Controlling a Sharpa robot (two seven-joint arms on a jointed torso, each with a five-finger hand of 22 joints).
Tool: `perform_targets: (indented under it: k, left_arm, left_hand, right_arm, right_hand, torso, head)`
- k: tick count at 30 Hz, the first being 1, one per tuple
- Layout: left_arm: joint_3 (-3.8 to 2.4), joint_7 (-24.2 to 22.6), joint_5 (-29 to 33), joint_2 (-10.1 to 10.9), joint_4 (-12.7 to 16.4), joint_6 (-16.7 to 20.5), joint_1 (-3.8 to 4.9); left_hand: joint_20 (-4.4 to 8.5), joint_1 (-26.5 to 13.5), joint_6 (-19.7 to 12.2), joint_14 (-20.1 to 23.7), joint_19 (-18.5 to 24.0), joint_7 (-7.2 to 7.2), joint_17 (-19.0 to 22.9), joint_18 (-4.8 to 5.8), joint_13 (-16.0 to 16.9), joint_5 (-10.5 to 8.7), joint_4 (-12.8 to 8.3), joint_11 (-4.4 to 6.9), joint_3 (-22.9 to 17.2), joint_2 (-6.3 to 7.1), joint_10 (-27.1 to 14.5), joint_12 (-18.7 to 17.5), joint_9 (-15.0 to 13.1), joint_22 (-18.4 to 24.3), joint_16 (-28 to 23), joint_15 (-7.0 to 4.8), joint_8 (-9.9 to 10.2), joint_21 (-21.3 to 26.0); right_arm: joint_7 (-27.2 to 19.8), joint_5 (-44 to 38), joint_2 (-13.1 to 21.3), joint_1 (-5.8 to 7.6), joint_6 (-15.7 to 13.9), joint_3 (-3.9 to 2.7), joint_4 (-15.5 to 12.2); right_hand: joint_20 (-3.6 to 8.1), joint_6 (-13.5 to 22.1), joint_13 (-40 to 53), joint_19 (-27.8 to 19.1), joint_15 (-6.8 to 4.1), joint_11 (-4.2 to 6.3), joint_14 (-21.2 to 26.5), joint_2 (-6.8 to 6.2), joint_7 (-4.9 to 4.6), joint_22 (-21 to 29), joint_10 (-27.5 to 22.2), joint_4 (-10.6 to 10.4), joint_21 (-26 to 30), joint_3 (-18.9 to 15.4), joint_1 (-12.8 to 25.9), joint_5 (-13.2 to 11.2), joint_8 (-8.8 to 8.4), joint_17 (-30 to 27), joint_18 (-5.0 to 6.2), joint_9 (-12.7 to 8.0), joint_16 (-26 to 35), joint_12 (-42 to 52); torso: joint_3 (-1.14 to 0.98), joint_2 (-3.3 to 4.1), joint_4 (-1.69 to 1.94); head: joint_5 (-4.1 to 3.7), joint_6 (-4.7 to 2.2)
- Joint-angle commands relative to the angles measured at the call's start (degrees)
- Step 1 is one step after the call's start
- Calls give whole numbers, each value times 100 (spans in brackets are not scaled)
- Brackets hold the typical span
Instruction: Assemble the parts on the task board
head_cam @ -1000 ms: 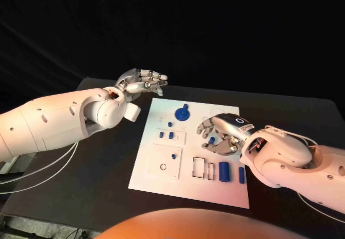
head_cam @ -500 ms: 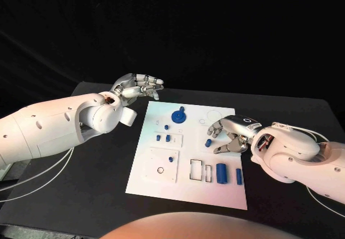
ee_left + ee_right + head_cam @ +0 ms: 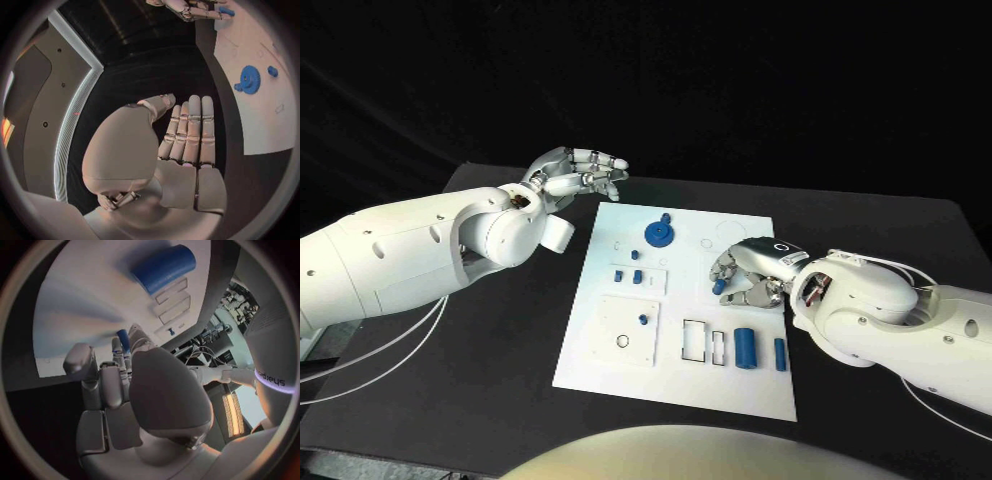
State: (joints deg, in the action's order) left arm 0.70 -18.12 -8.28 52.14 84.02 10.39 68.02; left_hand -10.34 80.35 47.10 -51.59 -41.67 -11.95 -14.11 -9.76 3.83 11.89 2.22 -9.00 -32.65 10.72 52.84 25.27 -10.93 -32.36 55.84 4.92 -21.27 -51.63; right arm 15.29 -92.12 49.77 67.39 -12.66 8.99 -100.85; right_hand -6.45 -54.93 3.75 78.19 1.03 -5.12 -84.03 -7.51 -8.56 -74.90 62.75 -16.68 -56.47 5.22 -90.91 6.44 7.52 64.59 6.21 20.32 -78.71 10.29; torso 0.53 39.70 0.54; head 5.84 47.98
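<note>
**Right hand settles onto small blue part, mid-board**

Left hand (image 3: 577, 172) hovers off the task board's (image 3: 610, 365) far-left corner, above the black table (image 3: 473, 400). Fingers loosely curled, nothing in them; the left wrist view shows them straight and together, palm bare. Same pose as half a second ago, so it's idle.

On the board, left to right: blue gear (image 3: 659, 234) near the far edge, small blue pegs (image 3: 629, 275) below it, blue cylinder (image 3: 746, 345) near the front-right.

Right hand (image 3: 750, 272) sits over the board's right-middle, fingers round a small blue part (image 3: 720, 286). Versus a second ago, the hand has moved lower over that piece. Grip looks like a pinch, but contact is partly hidden, so can't confirm it's actually held. The right wrist view shows a blue sliver (image 3: 124, 340) at the fingertips.

Likely step: pick this part for insertion. Nothing newly seated yet.
</note>
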Motion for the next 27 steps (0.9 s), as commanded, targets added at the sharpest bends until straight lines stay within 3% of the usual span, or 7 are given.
perform_targets:
  k: [1,13,16,22,24,27]
  left_arm:
    - [-3,-29,-18,-4,12,-100,4]
    - [-3,-13,-22,2,17,-111,4]
    - [-3,-10,-23,4,18,-112,4]
    - [-3,-3,-24,7,20,-115,4]
    - [-3,-2,-27,9,20,-114,4]
    - [-3,-1,-32,10,19,-114,4]
  left_hand:
    - [-52,-53,-45,21,-12,-89,12,-63,12,9,-2,-12,32,4,-45,-16,8,18,-37,31,31,37]
    - [-52,-53,-45,21,-12,-89,12,-63,12,9,-2,-12,32,4,-45,-16,8,18,-37,31,31,37]
    - [-52,-53,-45,21,-12,-89,12,-63,12,9,-2,-12,32,4,-45,-16,8,18,-37,31,31,37]
    - [-52,-53,-45,21,-12,-89,12,-63,12,9,-2,-12,32,4,-45,-16,8,18,-37,31,31,37]
    - [-52,-53,-45,21,-12,-89,12,-63,12,9,-2,-12,32,4,-45,-16,8,18,-37,31,31,37]
    - [-52,-53,-45,21,-12,-89,12,-63,12,9,-2,-12,32,4,-45,-16,8,18,-37,31,31,37]
  right_arm:
    - [-5,-102,-34,-13,-16,2,31]
    - [33,-101,-118,-36,-121,3,76]
    - [62,-109,-132,-40,-186,3,88]
    - [110,-183,-140,-47,-332,3,91]
    - [125,-234,-135,-49,-386,3,83]
    - [128,-284,-125,-51,-443,3,70]
  right_hand:
    - [15,-86,-7,52,-56,-2,-115,74,-6,-240,108,0,-62,119,4,3,15,9,-14,-21,-24,-15]
    - [34,-262,-7,107,-75,21,-131,81,-7,-317,358,-3,-174,523,182,3,-10,39,-35,-86,-62,-129]
    - [44,-371,-3,122,-92,34,-137,95,5,-344,449,4,-205,756,198,7,7,56,-40,-98,-80,-171]
    - [128,-714,33,182,-193,155,-160,94,123,-448,865,47,-358,1730,163,15,196,126,-64,-30,-138,-174]
    - [152,-768,39,188,-216,177,-163,32,146,-472,943,100,-380,2005,145,14,276,135,-69,26,-147,-186]
    - [187,-760,53,194,-220,201,-159,-181,153,-538,1094,342,-421,2684,259,2,461,118,-76,206,-149,-237]
  torso:
    - [3,-1,-5]
    - [-2,-1,-2]
    - [0,-3,-6]
    - [1,-2,-6]
    - [0,-4,-6]
    - [1,-5,-7]
  head:
    - [3,9]
    - [4,15]
    - [1,17]
    - [2,19]
    - [4,21]
    - [6,20]
